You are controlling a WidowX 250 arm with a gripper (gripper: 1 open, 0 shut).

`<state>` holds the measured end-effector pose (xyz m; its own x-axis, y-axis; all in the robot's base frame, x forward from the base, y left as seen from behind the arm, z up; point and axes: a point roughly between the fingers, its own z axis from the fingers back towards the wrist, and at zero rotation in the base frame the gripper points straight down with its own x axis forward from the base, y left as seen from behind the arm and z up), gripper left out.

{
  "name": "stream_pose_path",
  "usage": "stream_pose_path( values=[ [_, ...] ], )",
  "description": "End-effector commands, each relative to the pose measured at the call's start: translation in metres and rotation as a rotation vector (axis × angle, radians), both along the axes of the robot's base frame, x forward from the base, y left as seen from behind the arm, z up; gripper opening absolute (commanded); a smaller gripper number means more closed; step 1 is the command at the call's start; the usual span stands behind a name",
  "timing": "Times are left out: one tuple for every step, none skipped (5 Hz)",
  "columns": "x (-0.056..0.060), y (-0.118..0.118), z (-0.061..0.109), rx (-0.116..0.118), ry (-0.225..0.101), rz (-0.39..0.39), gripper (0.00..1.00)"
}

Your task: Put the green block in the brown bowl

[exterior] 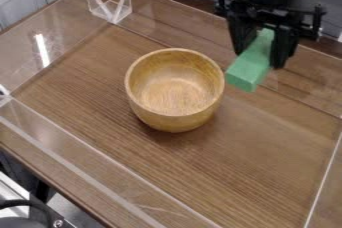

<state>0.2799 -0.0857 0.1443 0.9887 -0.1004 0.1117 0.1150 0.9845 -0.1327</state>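
Gripper [274, 40] at upper right, pointing down, jaws clamped on upper end of green block [254, 65]. Block hangs tilted in air, lower end toward viewer, clear of table [201, 172]. Brown bowl [175, 89] upright at centre of table, inside bare; block up and to right of rim, not touching. Clear plastic walls [54, 132] border table; small clear stand [110, 4] at far left corner.
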Motion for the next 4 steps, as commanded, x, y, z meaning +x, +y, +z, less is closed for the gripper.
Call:
stream_pose_path(
  values=[
    [0.001, -0.010, 0.006, -0.013, -0.081, -0.008, 0.00],
    [0.002, -0.015, 0.002, -0.010, -0.100, -0.014, 0.00],
    [0.002, -0.014, -0.001, -0.009, -0.107, -0.013, 0.00],
    [0.000, 0.002, 0.006, -0.010, -0.101, 0.014, 0.00]
  ],
)
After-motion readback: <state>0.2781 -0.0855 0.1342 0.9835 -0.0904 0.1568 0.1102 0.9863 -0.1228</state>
